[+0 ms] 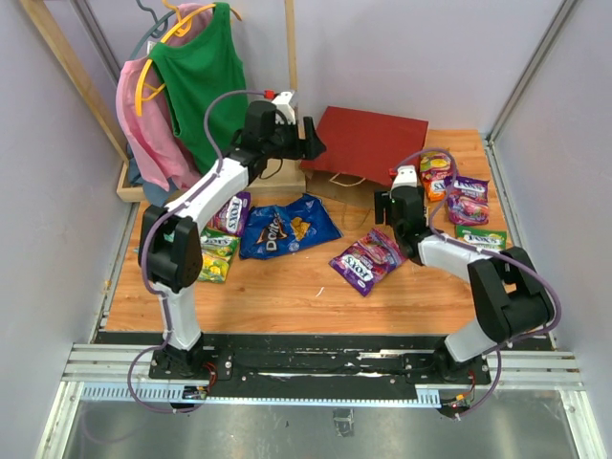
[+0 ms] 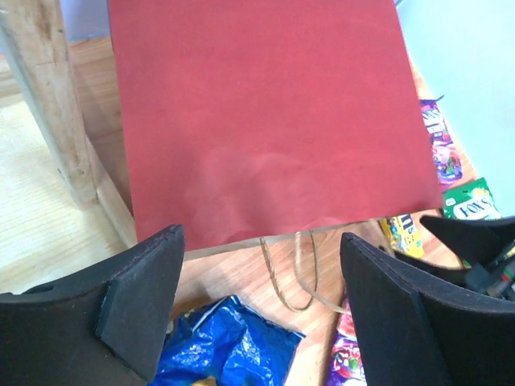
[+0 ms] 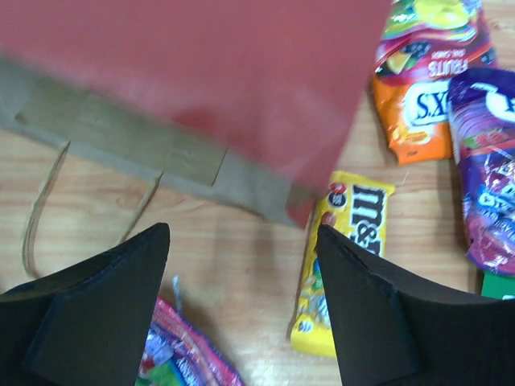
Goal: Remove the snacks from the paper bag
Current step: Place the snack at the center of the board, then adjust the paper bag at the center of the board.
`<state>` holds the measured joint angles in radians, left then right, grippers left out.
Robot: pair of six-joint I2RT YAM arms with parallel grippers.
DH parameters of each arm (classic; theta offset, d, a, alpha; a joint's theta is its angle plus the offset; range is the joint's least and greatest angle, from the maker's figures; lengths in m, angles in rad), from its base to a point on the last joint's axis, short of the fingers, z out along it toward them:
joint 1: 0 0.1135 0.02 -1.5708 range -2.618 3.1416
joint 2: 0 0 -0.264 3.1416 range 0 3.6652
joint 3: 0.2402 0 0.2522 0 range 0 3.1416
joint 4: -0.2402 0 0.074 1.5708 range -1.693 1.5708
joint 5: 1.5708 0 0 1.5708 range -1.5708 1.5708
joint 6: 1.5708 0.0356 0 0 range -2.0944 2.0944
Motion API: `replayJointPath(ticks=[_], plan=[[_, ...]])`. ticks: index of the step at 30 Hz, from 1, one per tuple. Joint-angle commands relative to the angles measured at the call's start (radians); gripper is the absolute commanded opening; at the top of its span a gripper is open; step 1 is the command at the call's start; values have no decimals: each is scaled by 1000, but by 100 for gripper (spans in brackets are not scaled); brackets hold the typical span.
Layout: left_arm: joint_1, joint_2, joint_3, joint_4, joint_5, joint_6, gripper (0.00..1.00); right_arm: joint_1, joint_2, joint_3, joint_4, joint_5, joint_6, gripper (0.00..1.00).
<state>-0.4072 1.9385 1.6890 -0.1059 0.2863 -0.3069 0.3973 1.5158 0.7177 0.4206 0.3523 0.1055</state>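
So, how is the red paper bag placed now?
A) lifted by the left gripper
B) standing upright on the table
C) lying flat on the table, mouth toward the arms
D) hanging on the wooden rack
C: the red paper bag lies flat on the wooden table, with its cord handles resting on the wood on the side near the arms.

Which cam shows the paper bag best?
Left wrist: the paper bag fills the frame, sharp, lying flat, with its mouth edge and cord handles visible. Top external shows it nearly whole but small, at the far side of the table. Right wrist catches only a blurred corner, the kraft fold and handles.
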Motion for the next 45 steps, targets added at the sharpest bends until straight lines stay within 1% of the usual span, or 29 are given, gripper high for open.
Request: replayJointPath(ticks=[1, 4, 7, 12, 15, 16, 17, 18, 19, 20, 21, 23, 25, 26, 28, 29, 32, 35, 36, 45], plan=[[18, -111, -38, 27, -20, 57, 82, -30, 28, 34, 166, 25, -68, 74], [38, -168, -77, 20, -35, 66, 83, -31, 56, 34, 214, 50, -111, 72], [69, -228, -131, 48, -8, 51, 87, -40, 88, 52, 224, 74, -146, 70], [107, -237, -156, 63, 17, 32, 90, -73, 115, 66, 236, 82, -151, 62], [112, -235, -155, 63, 18, 31, 90, -76, 117, 69, 253, 86, -168, 52], [112, -236, -155, 63, 19, 31, 90, -77, 116, 72, 252, 86, -173, 42], [112, -235, -154, 63, 20, 32, 90, -77, 113, 76, 243, 86, -174, 35], [113, -236, -152, 62, 21, 32, 90, -76, 109, 79, 235, 86, -174, 31], [113, -233, -151, 62, 21, 32, 90, -76, 104, 81, 230, 118, -174, 29], [113, -231, -149, 62, 21, 33, 90, -77, 100, 85, 221, 125, -172, 30], [113, -228, -148, 60, 21, 33, 90, -77, 95, 91, 210, 126, -171, 32], [114, -225, -146, 60, 21, 34, 90, -77, 86, 100, 187, 123, -169, 33], [115, -228, -148, 56, 18, 36, 90, -77, 70, 107, 160, 115, -156, 31], [114, -230, -149, 55, 16, 38, 90, -77, 58, 111, 146, 109, -147, 29], [116, -234, -152, 53, 9, 40, 90, -77, 34, 123, 112, 86, -128, 19], [117, -237, -153, 53, 6, 40, 90, -77, 23, 134, 90, 63, -119, 15], [121, -238, -155, 53, 2, 38, 90, -77, 7, 177, 19, 55, -96, 11], [124, -241, -158, 52, -2, 40, 90, -77, 1, 220, -37, 53, -78, 2], [126, -243, -161, 52, -3, 41, 90, -78, -5, 236, -52, 50, -68, 1], [138, -263, -181, 58, -9, 40, 90, -93, -47, 353, -120, -5, 22, 1]])
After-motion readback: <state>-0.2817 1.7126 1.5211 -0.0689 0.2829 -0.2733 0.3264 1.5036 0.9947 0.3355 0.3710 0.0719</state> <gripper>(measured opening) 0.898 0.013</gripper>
